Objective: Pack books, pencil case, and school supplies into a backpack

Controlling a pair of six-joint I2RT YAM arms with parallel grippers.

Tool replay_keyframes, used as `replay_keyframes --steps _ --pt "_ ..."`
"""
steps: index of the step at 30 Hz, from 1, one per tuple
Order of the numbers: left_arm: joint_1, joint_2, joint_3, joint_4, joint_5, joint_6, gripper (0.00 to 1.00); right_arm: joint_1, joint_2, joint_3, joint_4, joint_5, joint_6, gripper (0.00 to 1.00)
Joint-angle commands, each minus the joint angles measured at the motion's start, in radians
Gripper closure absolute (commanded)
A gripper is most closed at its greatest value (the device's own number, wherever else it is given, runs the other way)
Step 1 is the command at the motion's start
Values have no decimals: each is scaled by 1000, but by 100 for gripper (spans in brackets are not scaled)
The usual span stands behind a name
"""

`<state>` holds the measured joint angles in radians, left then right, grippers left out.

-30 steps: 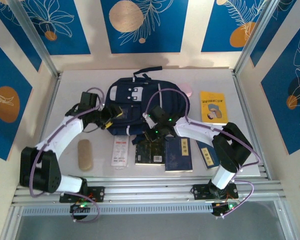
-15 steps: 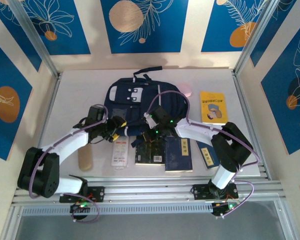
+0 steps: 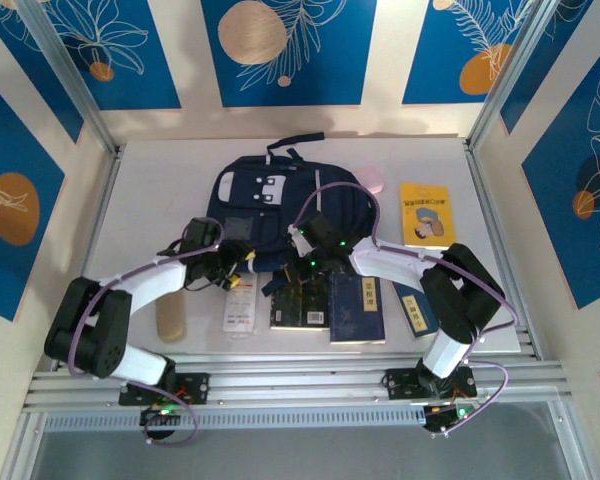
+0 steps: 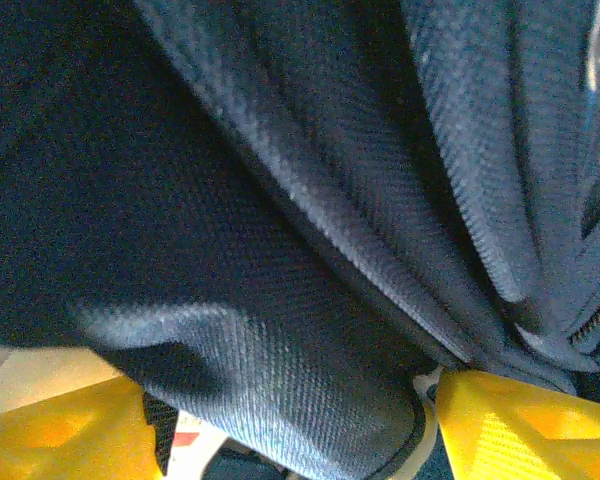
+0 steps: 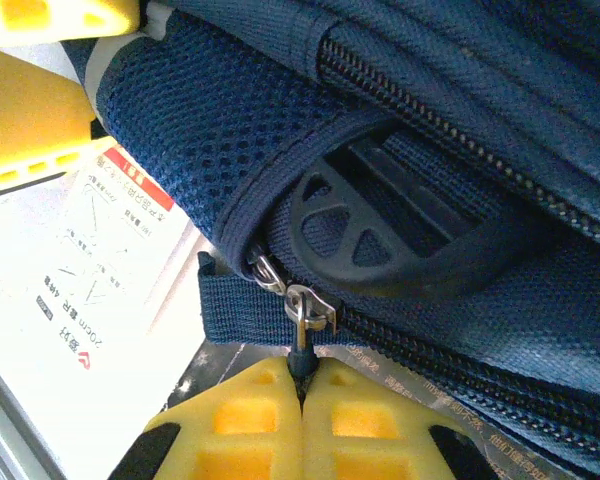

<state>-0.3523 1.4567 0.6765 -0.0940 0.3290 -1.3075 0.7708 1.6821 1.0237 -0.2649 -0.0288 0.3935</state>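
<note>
From above, the pale surface [image 3: 145, 195], walled by blue leaf-patterned panels [image 3: 280, 50], carries the backpack [image 3: 270, 200] at its middle toward the far edge, with books [image 3: 357, 308] along the near edge. At the left wrist, the left hand [image 4: 290, 400] has its fingers wide apart about a fold of backpack fabric. At the right wrist, the right hand [image 5: 300, 375] is pinched shut on the zipper pull [image 5: 305, 308].
</note>
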Motion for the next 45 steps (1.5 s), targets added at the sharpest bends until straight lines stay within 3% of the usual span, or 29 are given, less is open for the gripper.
replay_keyframes --steps 1,14,29,35,45 --pt "-9 50 61 3 -56 26 37 1 1 -11 15 -5 6 100" --pt "10 89 87 -9 -116 58 100 -11 8 -56 -20 86 -18 100" --pt "92 17 80 -56 -125 127 100 -86 -95 -96 -118 176 -28 100" --pt "135 -30 75 -80 -132 163 100 -111 -136 -89 -232 300 -11 100" --pt "190 -53 100 -115 -113 201 100 -241 -212 -117 -230 392 96 100"
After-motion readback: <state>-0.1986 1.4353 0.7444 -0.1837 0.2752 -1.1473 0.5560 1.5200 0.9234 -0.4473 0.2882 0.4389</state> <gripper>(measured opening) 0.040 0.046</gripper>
